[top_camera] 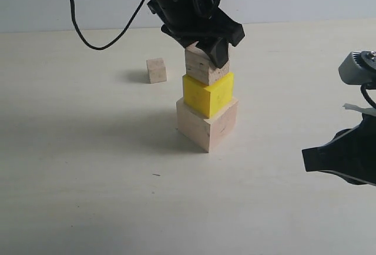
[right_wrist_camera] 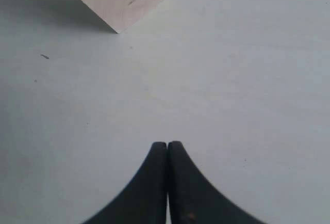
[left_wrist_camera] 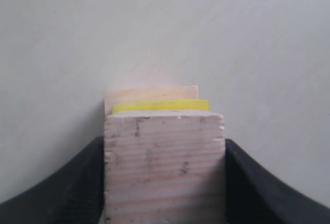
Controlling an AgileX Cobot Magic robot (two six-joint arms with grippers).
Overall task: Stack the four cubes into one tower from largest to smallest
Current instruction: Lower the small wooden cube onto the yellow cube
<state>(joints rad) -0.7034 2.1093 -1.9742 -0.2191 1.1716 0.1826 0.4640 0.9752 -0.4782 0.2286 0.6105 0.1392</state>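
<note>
Left fingers gripping; right fingers pressed together.

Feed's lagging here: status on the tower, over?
Left pincer shut on grainy cube atop yellow cube, base cube below. Right pincer shut, empty. Smallest cube loose on table, nothing blocking.

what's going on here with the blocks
The left gripper is clamped on the grainy wood cube, which sits on the yellow cube, itself on the largest pale cube. So three levels are up, the third not yet released. The smallest cube lies alone on the table, apart from the others. The right gripper is shut and empty, off to the side.
</note>
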